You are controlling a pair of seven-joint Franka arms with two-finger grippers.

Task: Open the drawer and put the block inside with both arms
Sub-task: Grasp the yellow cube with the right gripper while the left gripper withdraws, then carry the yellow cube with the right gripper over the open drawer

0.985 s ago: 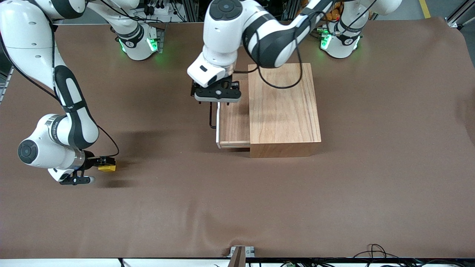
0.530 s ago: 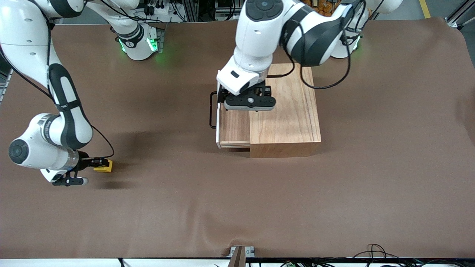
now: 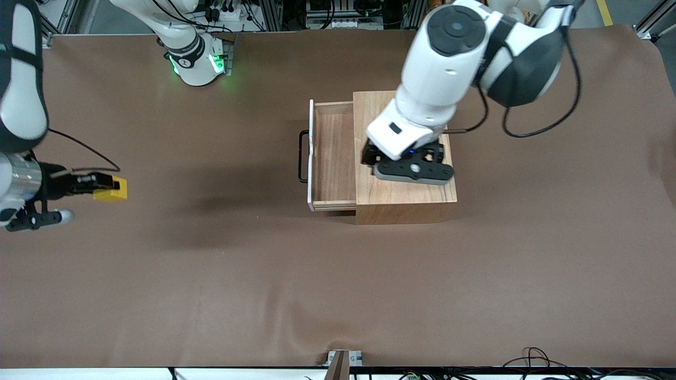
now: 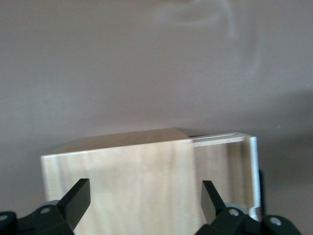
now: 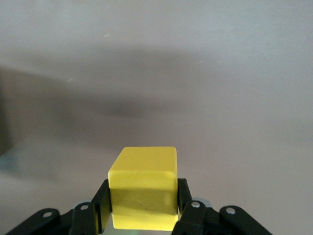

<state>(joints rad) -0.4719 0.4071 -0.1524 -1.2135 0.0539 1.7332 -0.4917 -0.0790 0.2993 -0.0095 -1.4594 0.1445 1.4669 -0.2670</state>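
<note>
Over the box, left gripper fingers wide, drawer open; right gripper holds block, unplaced.

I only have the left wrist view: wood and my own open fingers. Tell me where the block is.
Observer: The block is gripped in the right hand, up over the table at the right arm's end.
Operator: Report how it sits in that hand.
Observer: In the right wrist view a finger presses each side, and the top of the cube stands out past the fingertips.
Operator: Now give me the drawer's state and tell me if I'm in the way.
Observer: The drawer is pulled out toward the right arm's end, with its tray open from above. Your left hand is over the cabinet top, not over the tray.
</note>
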